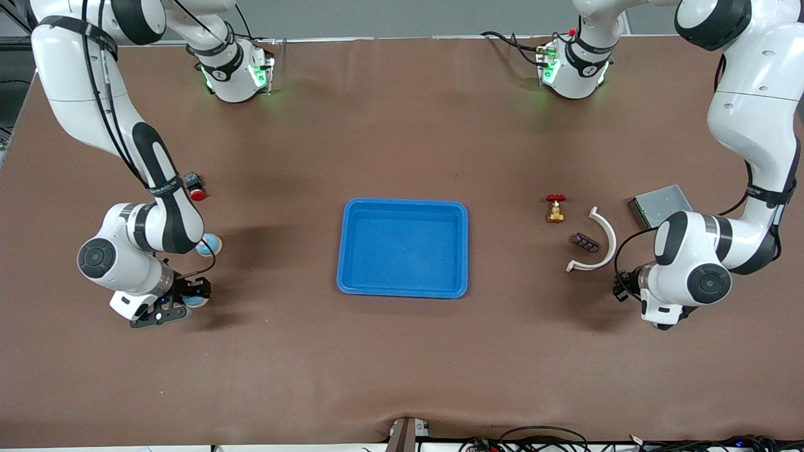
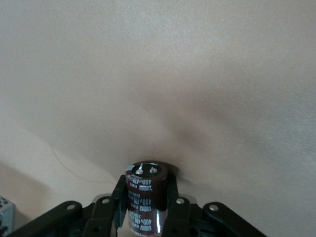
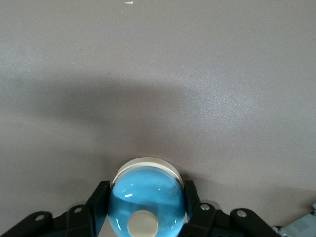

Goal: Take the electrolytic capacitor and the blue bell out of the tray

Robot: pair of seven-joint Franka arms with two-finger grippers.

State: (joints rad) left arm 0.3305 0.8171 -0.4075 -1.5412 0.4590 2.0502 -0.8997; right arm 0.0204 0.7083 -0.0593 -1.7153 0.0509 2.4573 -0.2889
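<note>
My right gripper (image 1: 187,301) is low over the table at the right arm's end and is shut on a light blue dome bell (image 1: 196,301). In the right wrist view the bell (image 3: 147,205), with a white button on top, sits between the fingers of the right gripper (image 3: 145,193). My left gripper (image 1: 623,290) is low over the table at the left arm's end. In the left wrist view the left gripper (image 2: 146,186) is shut on a dark brown capacitor (image 2: 146,197) with two metal leads. The capacitor is hidden in the front view. A blue tray (image 1: 402,248) lies at the table's middle.
A brass valve with a red handle (image 1: 555,208), a small dark part (image 1: 584,242), a white curved piece (image 1: 602,242) and a grey metal box (image 1: 659,204) lie near the left arm. A red-tipped part (image 1: 196,189) and another light blue round thing (image 1: 208,244) lie near the right arm.
</note>
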